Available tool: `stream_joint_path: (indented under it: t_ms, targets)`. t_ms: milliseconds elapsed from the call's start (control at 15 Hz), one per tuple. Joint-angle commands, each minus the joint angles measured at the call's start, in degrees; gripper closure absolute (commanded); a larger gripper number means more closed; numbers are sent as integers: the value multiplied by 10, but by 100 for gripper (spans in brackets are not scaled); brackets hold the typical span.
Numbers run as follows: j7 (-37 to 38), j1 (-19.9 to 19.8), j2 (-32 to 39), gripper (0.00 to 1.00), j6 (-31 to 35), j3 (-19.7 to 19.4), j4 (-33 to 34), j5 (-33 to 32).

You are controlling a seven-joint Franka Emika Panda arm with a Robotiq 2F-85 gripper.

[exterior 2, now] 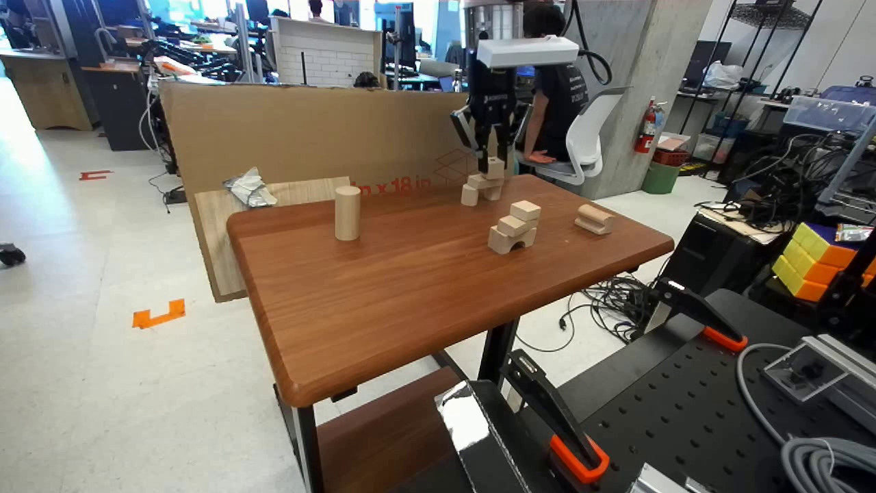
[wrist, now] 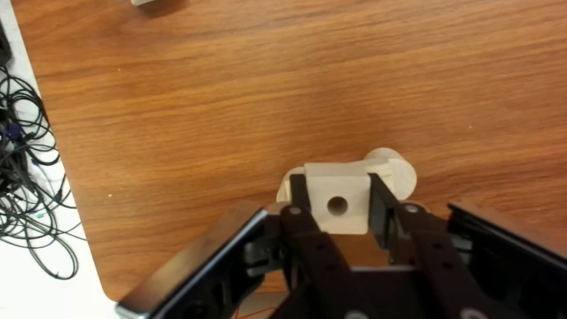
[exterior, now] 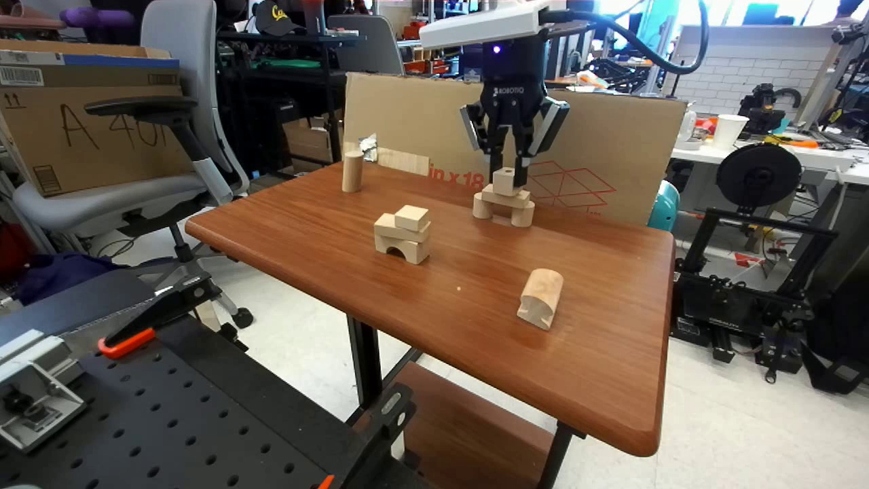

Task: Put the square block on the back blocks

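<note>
Where the pincer grips it, the square block sits between both jaws.

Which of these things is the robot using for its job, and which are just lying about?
For the job:
gripper
square block, in its grip
back blocks, directly below the square block

Just lying about:
upright cylinder
round-topped block
separate arched stack
cardboard box
black cap

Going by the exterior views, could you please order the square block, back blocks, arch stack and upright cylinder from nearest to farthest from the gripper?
1. Square block: held in the gripper.
2. Back blocks: just beneath that block.
3. Arch stack: left of the gripper in an exterior view.
4. Upright cylinder: leftmost block in both exterior views.
</note>
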Motion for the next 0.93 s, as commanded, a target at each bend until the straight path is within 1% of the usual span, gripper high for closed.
stream_joint_path:
  t_ms: [0,133,200,267,333,533,667,733,867]
  targets:
    - [-19,-9,17,90,-26,6,35,13]
    - [-22,-9,18,90,-27,7,40,14]
    - [-22,-9,19,86,-29,6,42,14]
    - [-23,-8,19,40,-29,6,42,13]
    - [-24,-7,19,39,-30,5,42,9]
    - [-34,-11,13,19,-30,5,41,9]
    - [-36,-12,-9,4,-18,7,23,12]
    - [-33,-11,-23,0,-13,7,11,14]
    - [-9,2,-76,0,10,2,-33,5]
